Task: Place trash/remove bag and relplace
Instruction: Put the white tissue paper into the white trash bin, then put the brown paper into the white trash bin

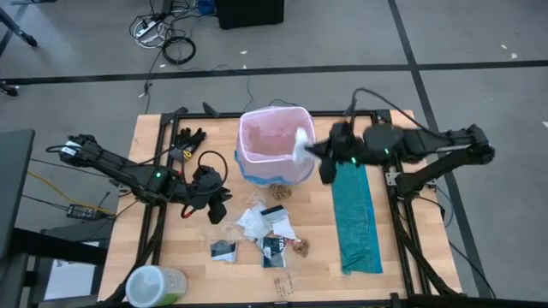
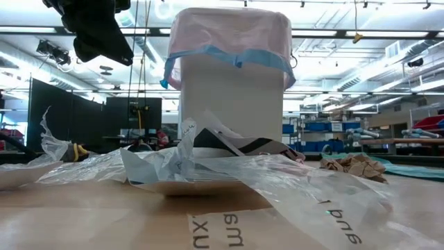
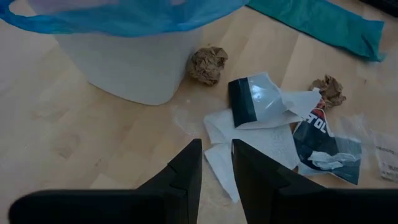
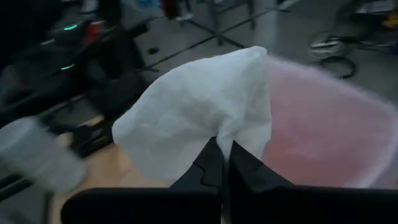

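Trash [image 1: 267, 229] lies scattered on the table [image 1: 163, 141] at six o'clock from the bin [image 1: 276, 150], while we watch the right gripper [image 4: 225, 155], fingers pinched together on a white paper [image 4: 199, 115], hold that scrap over the bin's three o'clock rim. Our left gripper [image 3: 216, 163] hangs at nine o'clock from the scraps, its fingers a narrow gap apart, holding nothing we can see. We count crumpled white sheets, black-and-white packets and two brown wads [image 3: 208, 64], one touching the bin's foot. Lining the bin is the bag [image 1: 272, 137], pale pink, mouth up, its blue band [image 2: 232, 55] folded down outside the rim. A teal bag [image 1: 358, 218] lies flat at four o'clock, its long axis running twelve to six.
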You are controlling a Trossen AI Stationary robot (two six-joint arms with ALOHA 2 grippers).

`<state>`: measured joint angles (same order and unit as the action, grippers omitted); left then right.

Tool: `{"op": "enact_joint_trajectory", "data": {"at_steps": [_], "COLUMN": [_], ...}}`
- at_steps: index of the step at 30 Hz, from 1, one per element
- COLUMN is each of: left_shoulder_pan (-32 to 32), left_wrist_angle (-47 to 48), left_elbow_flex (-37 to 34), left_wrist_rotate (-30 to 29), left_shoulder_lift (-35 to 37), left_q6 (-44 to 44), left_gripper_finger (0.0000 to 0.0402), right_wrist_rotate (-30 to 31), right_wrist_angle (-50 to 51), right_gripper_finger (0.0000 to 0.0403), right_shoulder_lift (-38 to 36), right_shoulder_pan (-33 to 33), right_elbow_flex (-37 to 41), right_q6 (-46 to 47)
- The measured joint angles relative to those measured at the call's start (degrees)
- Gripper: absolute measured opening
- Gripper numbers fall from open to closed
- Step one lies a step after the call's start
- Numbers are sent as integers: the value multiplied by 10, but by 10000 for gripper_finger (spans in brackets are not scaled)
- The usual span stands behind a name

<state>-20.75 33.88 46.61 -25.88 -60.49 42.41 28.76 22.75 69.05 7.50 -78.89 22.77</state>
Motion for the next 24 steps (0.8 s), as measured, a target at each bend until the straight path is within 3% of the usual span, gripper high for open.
{"op": "enact_joint_trajectory", "data": {"at_steps": [6,13,18,24], "left_shoulder_pan": [0,0,0,0], "left_wrist_angle": [-14,-14,-14,-14], "left_elbow_flex": [0,0,0,0], "left_wrist_rotate": [-4,-6,-6,-6], "left_shoulder_lift": [0,0,0,0], "left_q6": [0,2,3,3], "left_gripper_finger": [96,96,96,96], "right_wrist_rotate": [-101,-184,-211,-129], "right_wrist_angle": [0,3,7,-12], "right_gripper_finger": [0,12,79,198], "right_shoulder_lift": [48,96,105,96], "right_shoulder_pan": [-99,-141,-153,-153], "right_elbow_flex": [-28,-47,-47,-47], "right_q6": [-11,-63,-109,-134]}}
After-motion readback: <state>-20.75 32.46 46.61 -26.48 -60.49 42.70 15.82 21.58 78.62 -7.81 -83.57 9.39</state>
